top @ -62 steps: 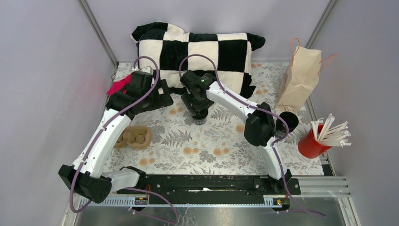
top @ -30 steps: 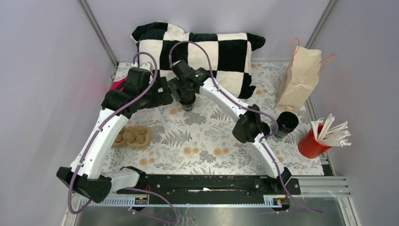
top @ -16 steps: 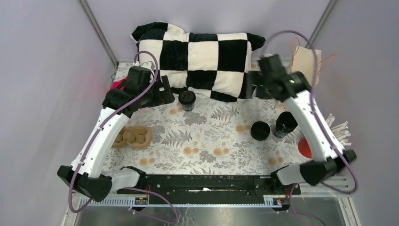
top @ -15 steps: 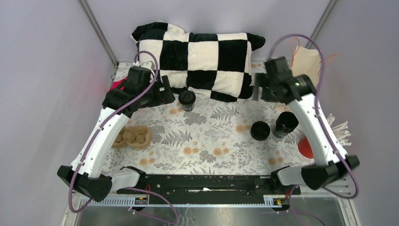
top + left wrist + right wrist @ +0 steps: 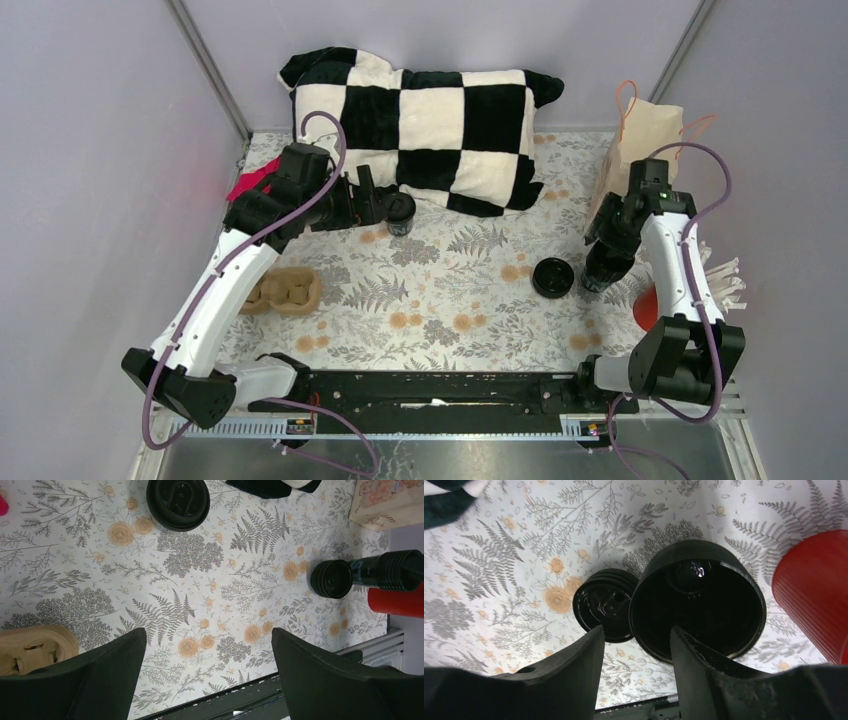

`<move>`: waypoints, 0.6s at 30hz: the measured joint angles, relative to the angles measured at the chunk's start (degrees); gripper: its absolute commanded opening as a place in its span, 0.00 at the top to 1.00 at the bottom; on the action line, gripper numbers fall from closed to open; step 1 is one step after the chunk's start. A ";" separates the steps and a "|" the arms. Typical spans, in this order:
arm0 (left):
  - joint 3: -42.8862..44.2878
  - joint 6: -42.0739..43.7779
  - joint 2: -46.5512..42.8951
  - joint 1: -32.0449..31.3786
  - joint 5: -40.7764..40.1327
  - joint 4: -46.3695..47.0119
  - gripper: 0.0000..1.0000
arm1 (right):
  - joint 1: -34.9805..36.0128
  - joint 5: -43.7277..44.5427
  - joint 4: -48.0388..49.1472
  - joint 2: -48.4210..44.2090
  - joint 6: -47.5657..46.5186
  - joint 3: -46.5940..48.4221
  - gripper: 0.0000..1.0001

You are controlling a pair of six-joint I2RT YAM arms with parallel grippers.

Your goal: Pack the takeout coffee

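A black lidded coffee cup (image 5: 398,211) stands by the pillow's front edge; it also shows in the left wrist view (image 5: 177,502). My left gripper (image 5: 378,205) is open and empty just left of it, not touching, with its fingers wide apart (image 5: 208,632). A taller black cup with no lid (image 5: 603,268) stands at the right. My right gripper (image 5: 605,250) hovers over it, open (image 5: 637,630). One finger is outside the open cup's (image 5: 697,597) wall and one is over its mouth. A black sip lid (image 5: 552,277) sits low beside it (image 5: 605,611). No cup is under it.
The brown pulp carrier (image 5: 285,292) lies at the left. A paper bag (image 5: 638,150) stands at the back right. A red cup of white straws (image 5: 665,300) stands close to the right arm. A checkered pillow (image 5: 430,110) fills the back. A pink object (image 5: 245,185) lies by the left wall.
My right arm carried the lidded cup left to the pillow, let it go, swung right and came over the open cup. My left gripper moved closer to the lidded cup.
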 measured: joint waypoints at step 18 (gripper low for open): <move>-0.15 0.46 -0.04 -1.20 0.83 0.11 0.01 | -4.90 -6.97 7.82 0.33 -1.79 -3.93 0.69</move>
